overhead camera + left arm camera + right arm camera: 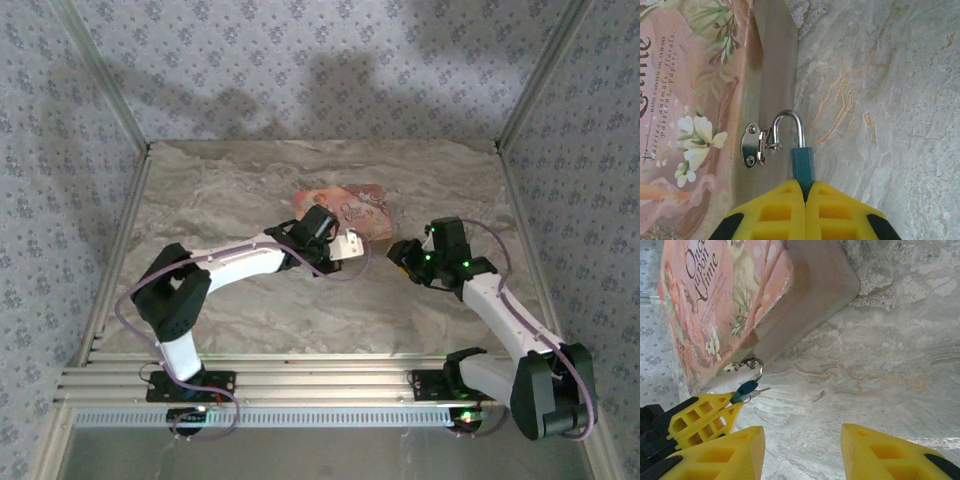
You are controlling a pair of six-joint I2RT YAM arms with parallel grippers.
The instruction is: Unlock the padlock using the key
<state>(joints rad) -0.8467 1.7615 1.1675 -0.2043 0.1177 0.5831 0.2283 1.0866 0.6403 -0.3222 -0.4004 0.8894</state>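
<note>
At the box latch (752, 146): left gripper (805, 192) is clamping the hooked padlock (803, 162).
Right gripper (802, 435): is hovering, jaws apart, empty.
Padlock: unlocked, seemingly.

Box (350, 210) on table (230, 190), centre back. Padlock (802, 159) hooked on its clasp (752, 146), in my left gripper (805, 192). Right gripper (802, 440) right of box, seemingly apart.

a robot test cell in a lab, not a home: a marble-print tabletop (230, 190) boxed in by floral-patterned walls (300, 70) on bare aluminium frame posts (541, 75) — left arm (240, 262) and right arm (510, 312) bolted to slotted aluminium rails (320, 385).
</note>
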